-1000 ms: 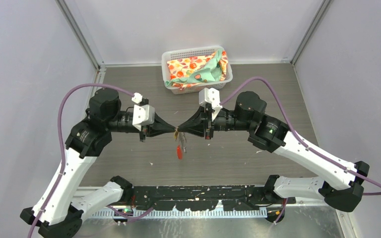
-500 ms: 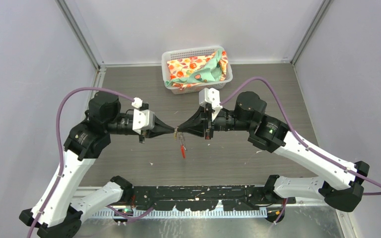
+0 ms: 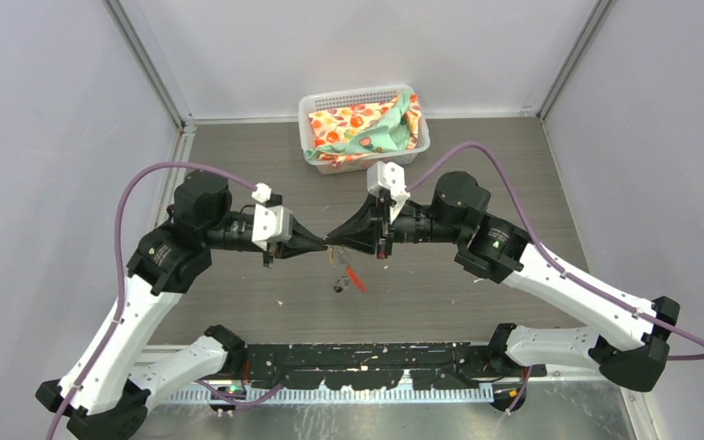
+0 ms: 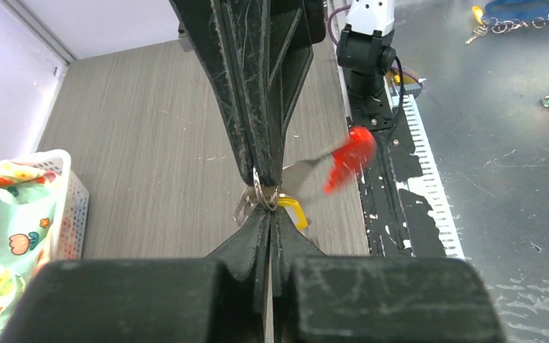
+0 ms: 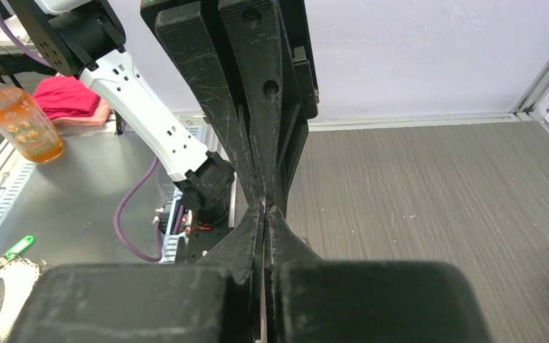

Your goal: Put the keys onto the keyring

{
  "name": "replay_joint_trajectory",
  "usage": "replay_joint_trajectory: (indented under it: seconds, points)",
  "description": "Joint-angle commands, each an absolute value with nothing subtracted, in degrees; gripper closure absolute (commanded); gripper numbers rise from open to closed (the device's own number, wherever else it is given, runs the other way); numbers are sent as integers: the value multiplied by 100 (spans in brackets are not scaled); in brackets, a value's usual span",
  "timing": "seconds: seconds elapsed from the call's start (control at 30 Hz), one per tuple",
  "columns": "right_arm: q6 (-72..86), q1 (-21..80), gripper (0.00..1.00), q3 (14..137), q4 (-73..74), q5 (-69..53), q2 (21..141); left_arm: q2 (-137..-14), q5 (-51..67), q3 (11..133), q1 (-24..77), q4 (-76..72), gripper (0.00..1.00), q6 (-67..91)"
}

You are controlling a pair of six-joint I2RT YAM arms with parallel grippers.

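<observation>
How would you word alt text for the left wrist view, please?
Left gripper from below and right gripper from above meet tip to tip, both shut on the silver keyring. A brass key hangs at it; its red tag is blurred at right.

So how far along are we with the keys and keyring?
Nothing is clearly finished. In hand: left gripper and right gripper are shut tip to tip on the keyring, held above the table, red tag dangling. The brass key hangs at that ring; whether it's threaded is unclear. Left: the black-headed key, which I can't make out.
</observation>
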State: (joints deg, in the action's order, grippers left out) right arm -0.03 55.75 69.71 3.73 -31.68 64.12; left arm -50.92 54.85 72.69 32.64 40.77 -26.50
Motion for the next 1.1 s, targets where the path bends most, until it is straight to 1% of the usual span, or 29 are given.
replay_joint_trajectory:
  seconds: [0.0,0.1,0.13,0.2,0.27,0.4,0.43,0.5,0.57,0.67,0.73,0.87,1.07]
  points:
    - [169,5546,99,7025,-590,-2979,6316,-5105,5713,7227,3424,3902,92,-2388]
    - [76,5539,99,7005,-470,-2905,6264,-5038,5647,7309,3428,3944,89,-2394]
    - [40,5542,99,7003,-414,-2864,6240,-4991,5611,7316,3428,3946,90,-2411]
    - [27,5542,99,6990,-312,-2795,6194,-4885,5511,7301,3425,3920,96,-2447]
    - [-92,5541,99,6990,-202,-2749,6162,-4781,5398,7262,3423,3915,99,-2512]
    - [-142,5542,99,6992,-48,-2725,6122,-4648,5309,7239,3427,3891,99,-2409]
    - [-141,5540,99,6988,-45,-2722,6111,-4642,5290,7242,3426,3838,95,-2306]
    - [-141,5538,99,6972,-44,-2713,6074,-4611,5203,7227,3427,3693,82,-2042]
    - [-133,5544,99,6954,68,-2687,6050,-4574,5066,7174,3428,3499,76,-1747]
    - [-115,5544,99,6977,127,-2681,6030,-4558,4856,6963,3426,3169,60,-1106]
    - [-101,5537,99,6988,143,-2692,6046,-4610,4858,6801,3426,3069,52,-670]
    - [-87,5542,99,7013,158,-2702,6062,-4823,4866,6500,3427,2889,43,111]
    - [-197,5543,99,7046,380,-2568,6081,-4949,5126,6580,3423,2297,39,730]
